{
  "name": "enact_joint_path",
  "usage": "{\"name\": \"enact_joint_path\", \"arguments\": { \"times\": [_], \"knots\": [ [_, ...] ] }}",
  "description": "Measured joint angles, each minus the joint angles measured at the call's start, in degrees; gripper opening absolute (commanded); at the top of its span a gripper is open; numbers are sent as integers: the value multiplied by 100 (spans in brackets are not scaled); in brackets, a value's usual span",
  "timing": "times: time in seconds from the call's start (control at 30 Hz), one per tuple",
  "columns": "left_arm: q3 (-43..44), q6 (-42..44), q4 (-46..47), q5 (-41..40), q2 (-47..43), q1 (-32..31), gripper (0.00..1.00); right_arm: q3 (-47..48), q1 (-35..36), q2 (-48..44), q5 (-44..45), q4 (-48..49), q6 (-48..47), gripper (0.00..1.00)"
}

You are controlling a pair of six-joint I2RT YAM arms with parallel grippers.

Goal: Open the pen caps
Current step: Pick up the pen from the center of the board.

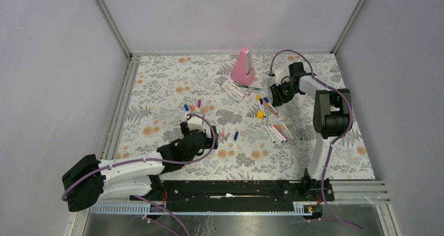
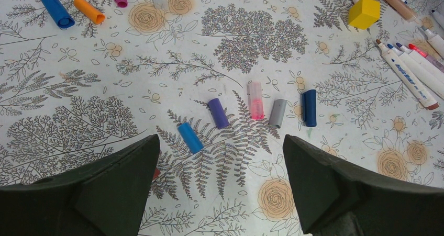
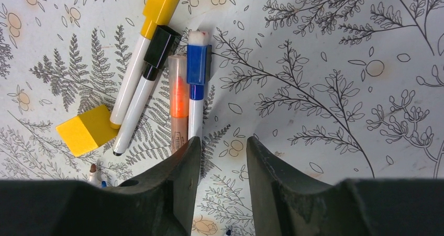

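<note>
— Floral bench (image 1: 157, 89), loose caps (image 2: 218, 113) lying mid-bench toward the near edge, left pincer (image 2: 220, 142) spread wide just above them lol

— yep, and right pincer (image 3: 223, 140) is narrow, gripping nothing, over pens (image 3: 131, 81) nearer the far-right corner, some caps on those too

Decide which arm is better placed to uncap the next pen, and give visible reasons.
Right. The right gripper hovers empty beside the blue-capped pen and black-capped pen. The left gripper, wide open, faces only loose caps; uncapped pens lie off to its side.
</note>
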Motion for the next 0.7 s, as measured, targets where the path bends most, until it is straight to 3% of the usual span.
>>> {"name": "enact_joint_path", "arguments": {
  "times": [0.7],
  "knots": [
    [0,0,0,31,0,37,99,0,2,33,-168,-2,184,43]
  ]
}}
